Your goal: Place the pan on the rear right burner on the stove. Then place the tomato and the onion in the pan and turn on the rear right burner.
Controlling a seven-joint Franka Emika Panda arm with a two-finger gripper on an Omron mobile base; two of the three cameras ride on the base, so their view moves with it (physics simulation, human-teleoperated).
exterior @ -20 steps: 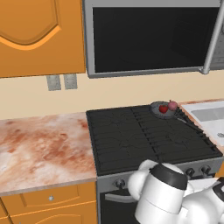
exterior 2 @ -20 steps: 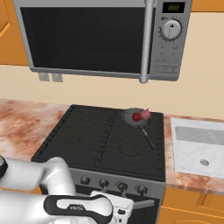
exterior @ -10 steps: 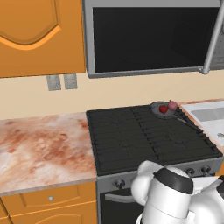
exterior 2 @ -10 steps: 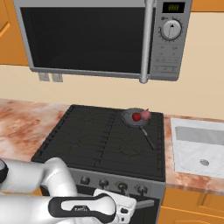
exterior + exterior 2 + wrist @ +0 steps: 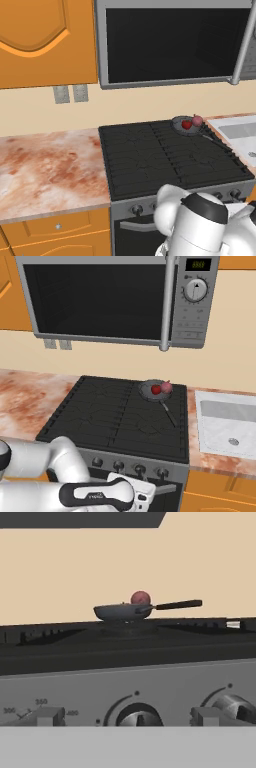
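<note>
step: knob turn in hand, loading looks done | pan on rear right burner, far right of stove; tomato and onion inside | jaws wide open, empty, low at front panel | next: centre on right knob, close, twist | hidden: fingertips; burner-knob pairing unclear
</note>
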